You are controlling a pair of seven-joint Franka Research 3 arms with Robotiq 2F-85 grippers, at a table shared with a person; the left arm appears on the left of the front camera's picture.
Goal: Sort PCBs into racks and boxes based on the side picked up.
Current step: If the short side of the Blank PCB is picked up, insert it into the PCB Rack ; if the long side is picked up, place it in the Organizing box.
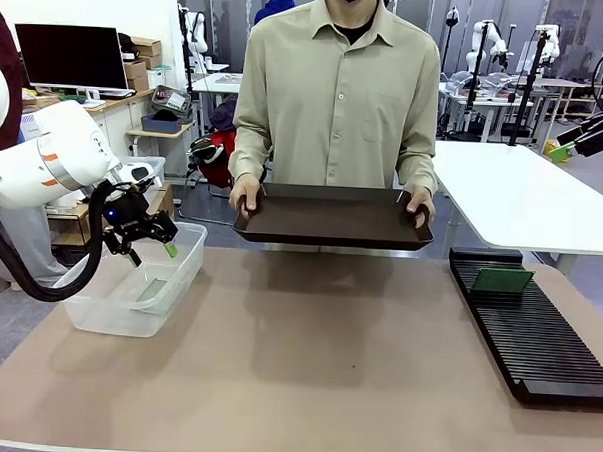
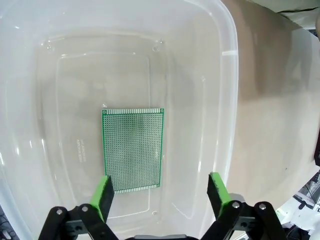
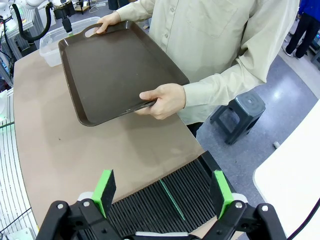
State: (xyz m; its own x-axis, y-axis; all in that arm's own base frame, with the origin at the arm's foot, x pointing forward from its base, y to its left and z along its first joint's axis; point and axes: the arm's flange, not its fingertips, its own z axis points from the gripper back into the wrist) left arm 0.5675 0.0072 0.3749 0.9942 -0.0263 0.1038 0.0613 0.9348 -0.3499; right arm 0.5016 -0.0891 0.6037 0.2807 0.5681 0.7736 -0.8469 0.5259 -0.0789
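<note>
1. Front: left gripper (image 1: 151, 243) hangs over the clear box (image 1: 98, 302), jaws spread, holding nothing. A PCB (image 1: 501, 280) stands slotted at the far end of the black rack (image 1: 537, 341). A person holds a dark tray (image 1: 332, 217).
2. Left wrist: green pads (image 2: 103, 196) wide apart above a perforated green board (image 2: 133, 149) lying flat on the box floor. It looks thin, stiff and light; pinch it by the edges.
3. Right wrist: right gripper (image 3: 162, 192) gapes empty above the rack, with the slotted board edge-on.

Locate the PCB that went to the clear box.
The PCB lies flat on the floor of the clear box at the table's left side, directly below the open left tool.
</note>
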